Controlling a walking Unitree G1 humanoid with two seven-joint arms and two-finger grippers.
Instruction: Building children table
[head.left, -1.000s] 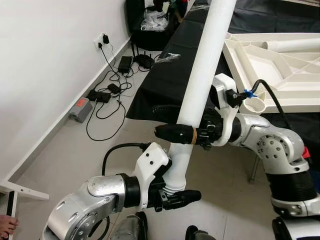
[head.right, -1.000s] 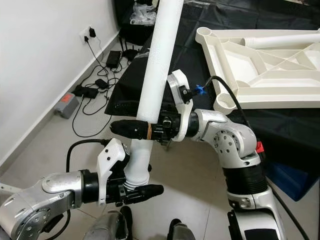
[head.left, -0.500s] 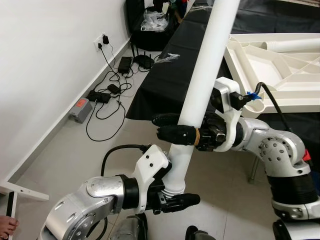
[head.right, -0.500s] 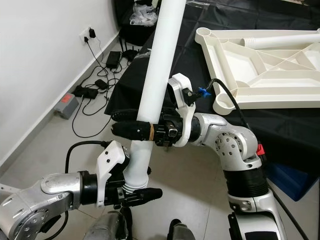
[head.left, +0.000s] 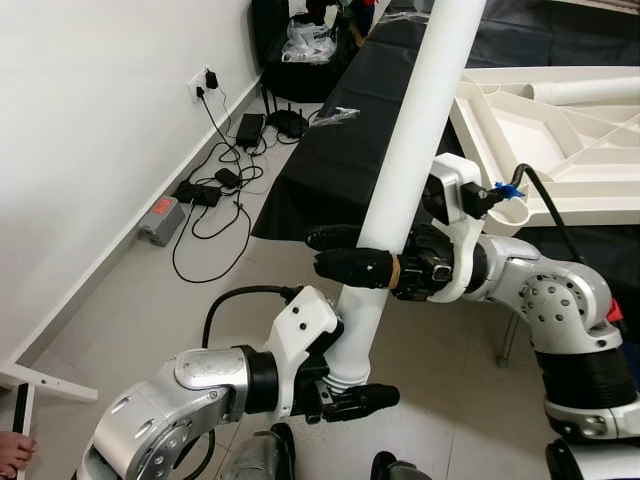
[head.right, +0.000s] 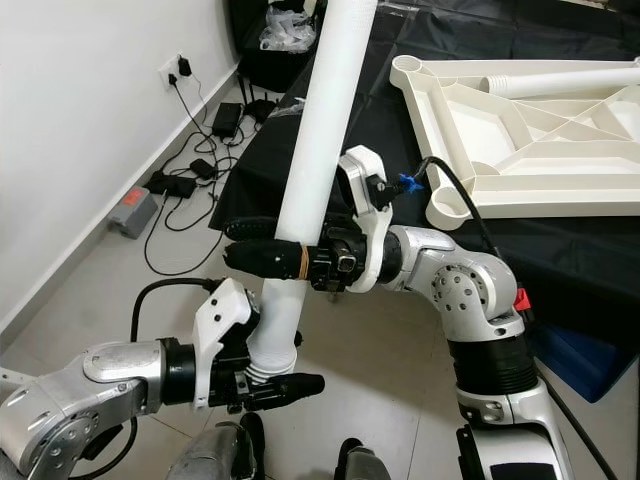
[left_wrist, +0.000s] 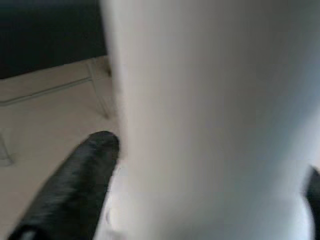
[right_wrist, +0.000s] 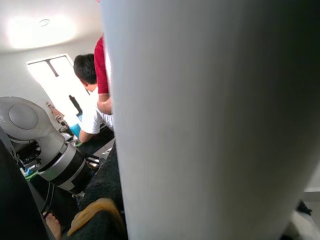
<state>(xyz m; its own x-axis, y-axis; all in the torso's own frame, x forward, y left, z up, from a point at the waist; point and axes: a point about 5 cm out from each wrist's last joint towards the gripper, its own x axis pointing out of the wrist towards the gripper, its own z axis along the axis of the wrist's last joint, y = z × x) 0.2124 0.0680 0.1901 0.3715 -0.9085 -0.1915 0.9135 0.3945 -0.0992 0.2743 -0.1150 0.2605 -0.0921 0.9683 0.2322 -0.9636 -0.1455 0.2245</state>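
While my right gripper (head.left: 335, 253) has closed its fingers slightly around the leg (head.left: 410, 170) compared with a second ago, when they stood wider apart, my left gripper (head.left: 362, 398) keeps its hold on the leg's threaded lower end. The right fingers now stand one on each side of the tube at mid-height, around it; I cannot tell whether they press on it. The leg's top has tilted a little further toward my right, toward the tabletop (head.left: 560, 150) lying upside down on the black-draped surface (head.left: 330, 160). I judge this to be a regrasp: the left gripper carries the load while the right one resets. The corner socket (head.left: 508, 210) is near my right wrist, and the leg is not yet in it.
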